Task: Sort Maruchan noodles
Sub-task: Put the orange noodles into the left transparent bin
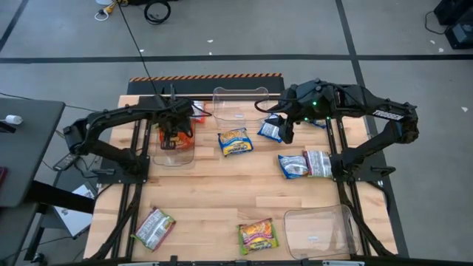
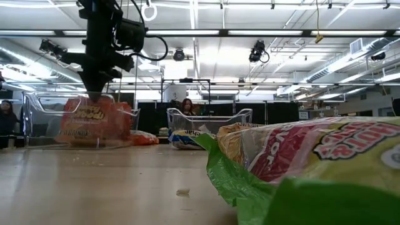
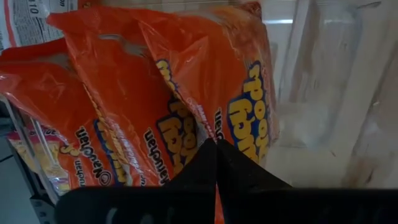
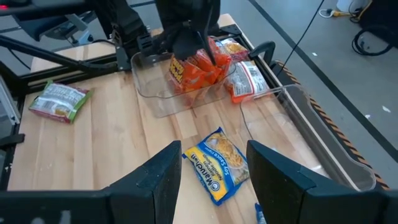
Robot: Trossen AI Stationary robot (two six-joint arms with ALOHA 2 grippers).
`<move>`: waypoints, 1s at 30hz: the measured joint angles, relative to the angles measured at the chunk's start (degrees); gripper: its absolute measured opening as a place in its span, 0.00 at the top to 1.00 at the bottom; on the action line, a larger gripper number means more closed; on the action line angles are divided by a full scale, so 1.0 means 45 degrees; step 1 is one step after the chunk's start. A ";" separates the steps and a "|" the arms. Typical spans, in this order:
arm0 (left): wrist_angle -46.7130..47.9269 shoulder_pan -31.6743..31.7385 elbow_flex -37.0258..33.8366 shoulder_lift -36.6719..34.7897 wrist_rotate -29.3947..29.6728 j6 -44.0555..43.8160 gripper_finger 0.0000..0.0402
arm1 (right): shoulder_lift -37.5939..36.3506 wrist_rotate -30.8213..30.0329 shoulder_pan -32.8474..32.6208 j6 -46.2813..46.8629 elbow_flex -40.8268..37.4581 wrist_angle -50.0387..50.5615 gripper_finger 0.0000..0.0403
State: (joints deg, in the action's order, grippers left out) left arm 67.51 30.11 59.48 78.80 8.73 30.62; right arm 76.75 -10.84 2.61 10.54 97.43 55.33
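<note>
Several orange packets (image 1: 176,137) sit in our ten-o'clock tray (image 1: 177,157), left gripper (image 1: 175,125) pinched shut on one, right gripper (image 1: 285,130) hovering open, about seven noodles still loose.

Orange packets (image 1: 176,137) upright, others scattered flat

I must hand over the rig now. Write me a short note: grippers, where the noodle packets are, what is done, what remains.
Left gripper: shut on an orange packet inside the left clear tray, which holds most of the orange packets.
Right gripper: open, empty, above and to the right of the blue-and-yellow packet.
Done: most orange packets gathered in that tray.
Left: orange packet just outside that tray, blue-and-yellow packet, blue packets and silver-white packet on the right, two near-edge packets. Far tray and near right tray look empty.
</note>
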 joint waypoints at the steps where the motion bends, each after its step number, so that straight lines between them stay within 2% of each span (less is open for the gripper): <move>1: -0.0010 0.0000 0.0000 0.0000 0.0000 -0.0002 0.99 | 0.0000 0.0003 -0.0005 -0.0009 0.0000 0.0005 0.53; 11: 0.0181 -0.0005 0.0069 -0.0043 -0.0027 -0.0332 0.96 | 0.0000 -0.0002 0.0014 -0.0382 0.0000 0.0010 0.53; 16: 0.0841 -0.0005 0.0882 -0.0043 -0.0301 -0.0764 0.83 | -0.0057 -0.0029 0.0139 -0.0938 0.0000 0.0011 0.53; 22: 0.1123 0.0404 0.2977 -0.0048 -0.0248 -0.1170 0.67 | -0.0097 -0.0680 0.0131 -0.1149 0.0000 0.0019 0.53; 26: -0.0484 0.1679 0.4165 0.0201 -0.0430 -0.3108 0.63 | -0.0097 -0.0695 0.0131 -0.0866 0.0000 0.0024 0.53; 30: -0.1645 0.3435 0.4386 0.1274 -0.0990 -0.7224 0.63 | -0.0097 -0.0677 0.0126 0.0028 0.0000 0.0057 0.53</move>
State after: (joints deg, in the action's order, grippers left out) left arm 60.11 45.56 79.22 84.54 4.27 -1.89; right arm 76.31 -13.89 3.18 10.66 97.43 55.59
